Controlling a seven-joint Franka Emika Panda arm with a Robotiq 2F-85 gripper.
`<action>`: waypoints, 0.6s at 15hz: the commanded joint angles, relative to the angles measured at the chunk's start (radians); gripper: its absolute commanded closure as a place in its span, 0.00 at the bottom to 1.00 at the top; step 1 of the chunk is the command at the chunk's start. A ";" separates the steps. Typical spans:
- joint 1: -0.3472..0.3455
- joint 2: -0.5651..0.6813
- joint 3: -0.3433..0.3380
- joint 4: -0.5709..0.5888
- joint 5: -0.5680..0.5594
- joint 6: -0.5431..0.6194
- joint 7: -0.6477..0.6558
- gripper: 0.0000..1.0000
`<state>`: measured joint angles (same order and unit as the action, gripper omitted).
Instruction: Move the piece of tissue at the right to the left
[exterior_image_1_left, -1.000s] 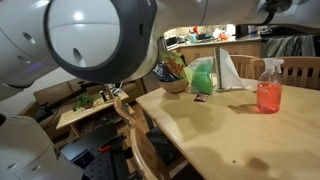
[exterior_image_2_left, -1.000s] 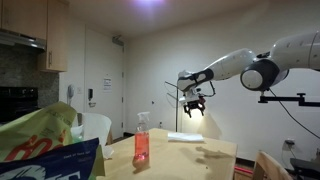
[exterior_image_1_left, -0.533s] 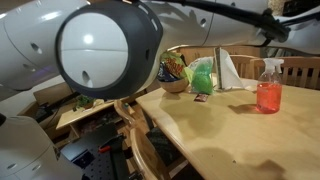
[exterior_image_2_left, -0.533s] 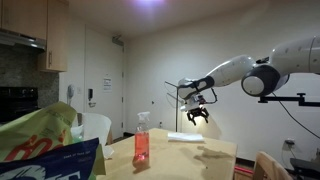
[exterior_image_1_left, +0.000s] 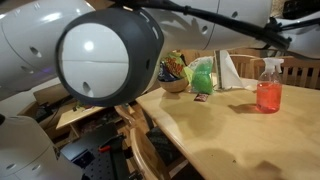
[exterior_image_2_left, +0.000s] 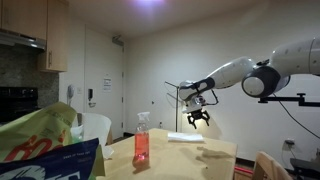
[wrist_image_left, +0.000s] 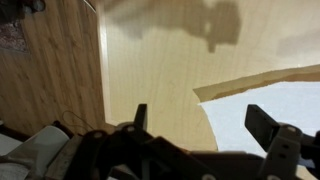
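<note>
**Item 1. Gripper (exterior_image_2_left: 198, 119).** It hangs in the air over the far end of the table (exterior_image_2_left: 215, 152) and carries nothing. In the wrist view its 2 fingers (wrist_image_left: 263, 125) stand wide apart, with only wood and a strip of white between them.

**Item 2. Piece of tissue (exterior_image_2_left: 183, 137).** 1 flat white sheet lies on the tabletop, below the gripper and a little to one side. In the wrist view the sheet (wrist_image_left: 270, 100) fills the lower right, and its edge runs across the span of the fingers. Nothing touches it.

**Item 3. Spray bottle (exterior_image_2_left: 141, 140).** It holds red liquid and stands upright nearer the middle of the table, apart from the tissue.

**Handling note (judgement).**
- The step in hand looks like the approach, with the descent not yet made.
- Only the sheet's edge sits between the fingers, so shift further over the white before lowering.
- Come straight down until both tips press the sheet, then close so a fold bunches up between them.
- Thin paper on smooth wood may skate away or slip free.
- Lift clear of the wood before carrying it across, and keep wide of the bottle.
</note>
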<state>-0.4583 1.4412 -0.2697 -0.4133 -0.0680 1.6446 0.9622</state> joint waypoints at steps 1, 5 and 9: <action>0.008 0.060 -0.023 0.097 -0.025 -0.024 0.203 0.00; 0.031 0.035 -0.011 0.007 -0.033 0.048 0.461 0.00; 0.046 0.040 -0.023 -0.013 -0.056 0.042 0.705 0.00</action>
<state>-0.4256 1.4813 -0.2794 -0.4076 -0.0999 1.6781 1.5180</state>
